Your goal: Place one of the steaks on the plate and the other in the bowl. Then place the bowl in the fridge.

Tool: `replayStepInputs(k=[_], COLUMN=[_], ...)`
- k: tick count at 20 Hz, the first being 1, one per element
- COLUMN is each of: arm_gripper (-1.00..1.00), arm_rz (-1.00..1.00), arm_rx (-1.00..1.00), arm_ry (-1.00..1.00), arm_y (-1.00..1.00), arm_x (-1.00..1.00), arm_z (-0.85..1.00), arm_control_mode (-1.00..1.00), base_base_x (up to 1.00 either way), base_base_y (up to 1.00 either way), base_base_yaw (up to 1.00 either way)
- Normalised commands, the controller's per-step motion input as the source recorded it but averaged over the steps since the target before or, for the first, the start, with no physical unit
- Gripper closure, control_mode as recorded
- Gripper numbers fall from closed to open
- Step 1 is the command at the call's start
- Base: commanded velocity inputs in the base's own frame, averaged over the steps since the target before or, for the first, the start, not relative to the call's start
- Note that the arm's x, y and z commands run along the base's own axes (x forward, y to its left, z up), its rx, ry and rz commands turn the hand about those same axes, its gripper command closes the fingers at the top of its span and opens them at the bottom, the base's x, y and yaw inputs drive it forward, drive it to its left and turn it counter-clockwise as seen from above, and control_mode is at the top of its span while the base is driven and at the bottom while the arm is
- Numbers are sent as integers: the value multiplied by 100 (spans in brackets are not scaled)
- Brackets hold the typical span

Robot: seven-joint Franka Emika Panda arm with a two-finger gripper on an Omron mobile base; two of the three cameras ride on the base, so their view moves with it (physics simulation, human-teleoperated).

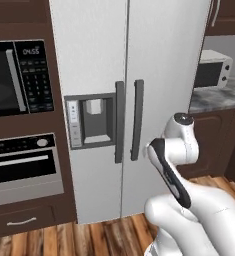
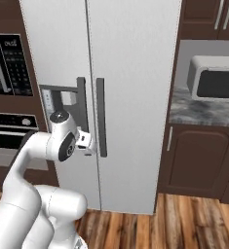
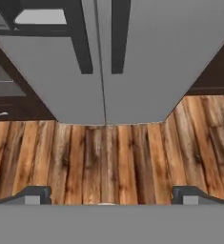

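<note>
We see the fridge point(image 1: 154, 75) centre frame, doors closed; gripper point(image 3: 111, 195) at bottom edge, spread wide, empty.

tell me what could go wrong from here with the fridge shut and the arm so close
1. Both fridge doors are closed, so nothing can go in until one dark handle is pulled.
2. The two handles sit side by side; the open gripper might catch the wrong one.
3. The arm is folded close to the doors, so a swinging door could hit it.
</note>
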Motion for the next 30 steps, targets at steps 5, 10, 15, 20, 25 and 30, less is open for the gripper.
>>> replayStepInputs(k=[5,10,15,20,25,30], arm_gripper=[-100,-100,-100,-100,-100,-100], arm_rz=[0,-1,0,0,-1,0], arm_rx=[0,0,-1,0,0,0], arm_ry=[-15,-3,-1,-7,0,-6], arm_y=[16,3,-1,-12,-19,2], arm_x=[100,93,58,32,23,56], arm_z=[19,4,29,-4,-1,-3], arm_control_mode=[-100,-100,-100,-100,-100,-100], base_base_x=[0,0,0,0,0,0], base_base_y=[0,0,0,0,0,0], base_base_yaw=[0,0,0,0,0,0])
